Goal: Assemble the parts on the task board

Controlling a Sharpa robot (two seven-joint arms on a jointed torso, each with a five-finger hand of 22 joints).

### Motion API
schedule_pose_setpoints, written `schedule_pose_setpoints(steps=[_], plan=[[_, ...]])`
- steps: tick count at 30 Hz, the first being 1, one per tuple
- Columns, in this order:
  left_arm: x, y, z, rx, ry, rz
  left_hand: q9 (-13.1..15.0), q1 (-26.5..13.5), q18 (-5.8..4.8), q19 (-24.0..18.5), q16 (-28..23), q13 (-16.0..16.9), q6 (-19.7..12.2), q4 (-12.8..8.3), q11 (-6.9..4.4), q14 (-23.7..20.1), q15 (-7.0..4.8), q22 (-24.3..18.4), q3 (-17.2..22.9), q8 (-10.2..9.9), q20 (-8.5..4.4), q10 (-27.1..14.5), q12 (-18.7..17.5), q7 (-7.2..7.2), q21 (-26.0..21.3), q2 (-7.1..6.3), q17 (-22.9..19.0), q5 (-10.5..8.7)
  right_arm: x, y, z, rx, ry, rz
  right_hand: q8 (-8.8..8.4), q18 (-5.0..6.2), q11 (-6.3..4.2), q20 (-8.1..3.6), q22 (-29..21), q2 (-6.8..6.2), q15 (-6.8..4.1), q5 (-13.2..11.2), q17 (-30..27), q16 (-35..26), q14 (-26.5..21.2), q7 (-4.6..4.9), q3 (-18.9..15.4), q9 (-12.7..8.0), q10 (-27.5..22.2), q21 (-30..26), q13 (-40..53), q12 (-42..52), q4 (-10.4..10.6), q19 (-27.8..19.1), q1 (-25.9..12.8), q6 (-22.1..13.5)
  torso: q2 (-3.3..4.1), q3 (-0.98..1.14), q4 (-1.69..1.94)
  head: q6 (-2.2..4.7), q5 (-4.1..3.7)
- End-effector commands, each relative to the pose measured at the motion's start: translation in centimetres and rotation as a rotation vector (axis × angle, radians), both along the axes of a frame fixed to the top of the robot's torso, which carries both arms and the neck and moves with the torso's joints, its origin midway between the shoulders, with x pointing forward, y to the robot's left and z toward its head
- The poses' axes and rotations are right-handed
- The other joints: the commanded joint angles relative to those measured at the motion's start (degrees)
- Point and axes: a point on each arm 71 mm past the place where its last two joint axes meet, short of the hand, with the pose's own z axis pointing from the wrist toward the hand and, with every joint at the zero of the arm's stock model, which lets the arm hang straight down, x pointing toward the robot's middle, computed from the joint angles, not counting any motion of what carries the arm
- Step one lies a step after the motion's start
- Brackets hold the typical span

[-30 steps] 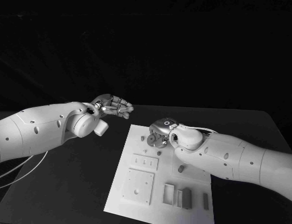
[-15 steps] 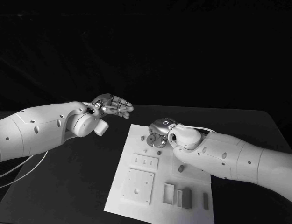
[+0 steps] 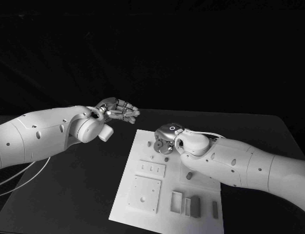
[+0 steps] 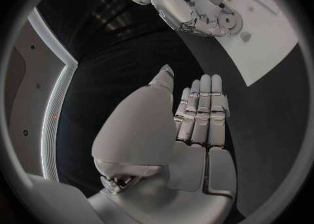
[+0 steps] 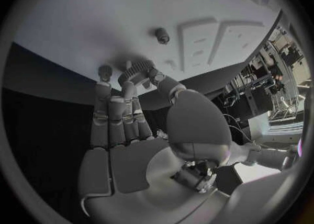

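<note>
While its fingertips pinched a toothed gear (image 5: 136, 70) just above the task board (image 3: 168, 195), the right hand (image 3: 168, 138) hovered near a small peg (image 5: 161, 35); the left hand (image 3: 117, 110) hung empty, fingers loosely together, beside the board.

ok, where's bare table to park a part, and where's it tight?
Bare black table lies between the left arm and the task board, under the raised left hand. A far strip stays bare beyond the board. Crowded: the board's far end, where the right hand holds a gear.
</note>
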Motion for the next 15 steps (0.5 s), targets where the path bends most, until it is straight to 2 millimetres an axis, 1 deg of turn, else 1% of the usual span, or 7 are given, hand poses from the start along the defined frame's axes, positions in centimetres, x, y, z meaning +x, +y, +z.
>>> schedule_pose_setpoints(steps=[1, 3, 7, 15], plan=[[-0.03, -0.24, 0.11, -0.004, -0.002, -0.014, -0.03, -0.65, 0.87, 0.33, -0.38, 0.08, -0.32, -0.06, -0.02, 0.44, -0.12, 0.07, 0.31, 0.18, -0.09, -0.46, -0.34, 2.72, -0.24, -0.07, 0.08, 0.01, 0.0, -0.29, -0.41, -0.034, 0.01, -0.001, 0.37, 0.35, -0.43, -0.29, 1.15, 1.14, -0.49, 0.04, 0.1, 0.43, -0.17, 1.01, 0.1, 0.29, 0.01, 0.36, 0.26, 0.53, -0.65, -0.07, 0.32, 1.67, 0.0, 0.01, -0.02, -0.03, 0.07], [-0.03, -0.25, 0.1, -0.004, -0.002, -0.015, -0.03, -0.65, 0.87, 0.33, -0.38, 0.08, -0.32, -0.06, -0.02, 0.44, -0.12, 0.07, 0.32, 0.19, -0.09, -0.46, -0.34, 2.71, -0.24, -0.06, 0.09, 0.01, 0.0, -0.28, -0.37, -0.033, 0.003, 0.001, 0.5, 0.35, -0.47, -0.29, 1.14, 1.73, -0.53, 0.04, 0.12, 0.55, -0.17, 0.98, 0.23, 0.36, -0.03, 0.46, 0.43, 1.01, -1.24, -0.06, 0.56, 2.1, 0.01, 0.0, 0.0, -0.03, 0.09], [-0.02, -0.23, 0.1, -0.004, -0.002, -0.014, -0.03, -0.66, 0.87, 0.33, -0.39, 0.08, -0.31, -0.07, -0.02, 0.45, -0.12, 0.08, 0.33, 0.19, -0.09, -0.46, -0.34, 2.71, -0.25, -0.05, 0.11, 0.01, 0.03, -0.31, -0.3, -0.025, -0.004, 0.002, 0.59, 0.35, -0.5, -0.29, 1.13, 1.96, -0.55, 0.04, 0.14, 0.64, -0.17, 0.95, 0.33, 0.42, -0.11, 0.54, 0.5, 1.28, -1.65, -0.04, 0.69, 2.41, 0.0, 0.02, 0.0, -0.05, 0.09], [-0.03, -0.21, 0.1, -0.004, -0.001, -0.015, -0.03, -0.67, 0.87, 0.33, -0.41, 0.08, -0.31, -0.07, -0.02, 0.45, -0.12, 0.09, 0.33, 0.2, -0.09, -0.46, -0.35, 2.71, -0.26, -0.05, 0.13, 0.01, -0.04, -0.22, -0.02, 0.002, -0.036, 0.021, 0.59, 0.35, -0.49, -0.25, 1.11, 1.85, -0.55, 0.04, 0.14, 0.68, -0.16, 0.99, 0.25, 0.43, -0.12, 0.58, 0.52, 1.42, -1.68, 0.0, 0.45, 2.52, 0.0, 0.02, -0.04, -0.01, 0.07]])
